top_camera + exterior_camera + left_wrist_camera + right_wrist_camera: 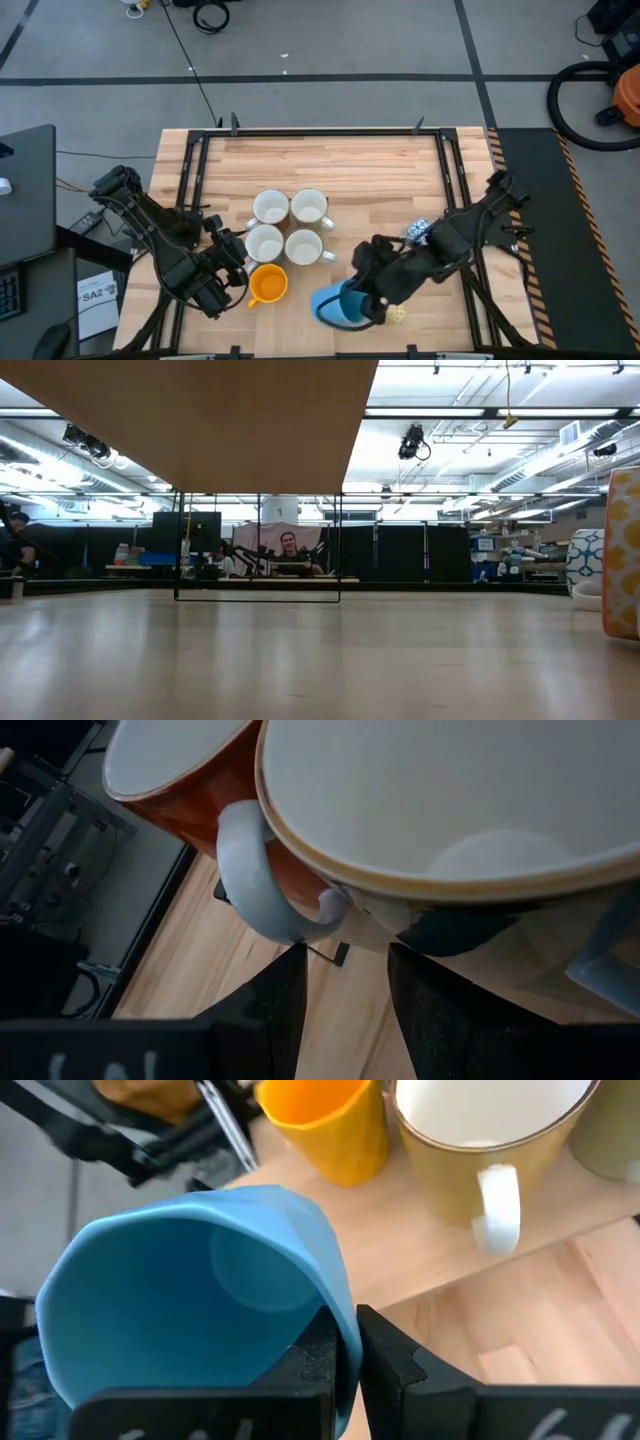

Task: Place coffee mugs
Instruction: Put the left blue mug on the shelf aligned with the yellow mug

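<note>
Four cream-lined mugs (287,226) stand in a square block at the table's middle, and an orange mug (267,284) stands just in front of them. My right gripper (358,300) is shut on a bright blue mug (335,306) near the front edge. A yellow patterned mug (399,314) and a blue-and-white one (418,230) lie on the table beside the right arm. My left gripper (238,270) is open, left of the orange mug. Its fingers (285,1010) stand close to the nearest cream-lined mug (450,800); whether they touch it I cannot tell. My right gripper pinches the blue mug's wall at the rim (335,1320), one finger inside the mug and one outside. The fingers slant down from the table's right. The mug is tipped, its mouth turned toward the wrist camera, and looks lifted off the wood.
A black metal frame (200,170) runs around the wooden tabletop. The wood behind the mug block (330,160) is bare. In the low view, a person sits in the room behind the table (290,550).
</note>
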You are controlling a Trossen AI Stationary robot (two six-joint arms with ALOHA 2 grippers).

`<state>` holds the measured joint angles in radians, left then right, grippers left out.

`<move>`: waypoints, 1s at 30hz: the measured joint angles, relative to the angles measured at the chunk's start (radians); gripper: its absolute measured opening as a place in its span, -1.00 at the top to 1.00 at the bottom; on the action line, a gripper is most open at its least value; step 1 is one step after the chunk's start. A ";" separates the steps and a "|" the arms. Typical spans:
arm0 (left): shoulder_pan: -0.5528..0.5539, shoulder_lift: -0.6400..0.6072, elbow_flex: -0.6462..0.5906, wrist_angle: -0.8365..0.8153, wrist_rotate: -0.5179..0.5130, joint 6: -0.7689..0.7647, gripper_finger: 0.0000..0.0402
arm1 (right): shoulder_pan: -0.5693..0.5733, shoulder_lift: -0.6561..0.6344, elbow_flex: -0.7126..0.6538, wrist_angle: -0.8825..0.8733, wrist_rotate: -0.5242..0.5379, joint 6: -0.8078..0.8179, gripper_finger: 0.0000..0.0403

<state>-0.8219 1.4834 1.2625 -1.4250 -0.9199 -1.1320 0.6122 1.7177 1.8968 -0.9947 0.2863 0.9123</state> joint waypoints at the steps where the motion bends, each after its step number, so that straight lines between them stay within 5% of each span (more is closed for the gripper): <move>1: 0.000 0.000 0.000 0.000 0.000 0.000 0.26 | -0.004 0.024 0.028 -0.023 0.000 -0.001 0.86; 11: 0.000 0.000 0.000 0.001 0.000 -0.001 0.26 | -0.078 0.177 0.161 -0.076 -0.101 -0.078 0.85; 30: 0.000 0.000 0.000 0.013 0.034 0.000 0.26 | -0.135 0.213 0.158 -0.128 -0.126 0.037 0.85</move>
<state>-0.8219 1.4834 1.2625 -1.4117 -0.8864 -1.1320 0.4776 1.9305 2.0548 -1.1223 0.1604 0.9497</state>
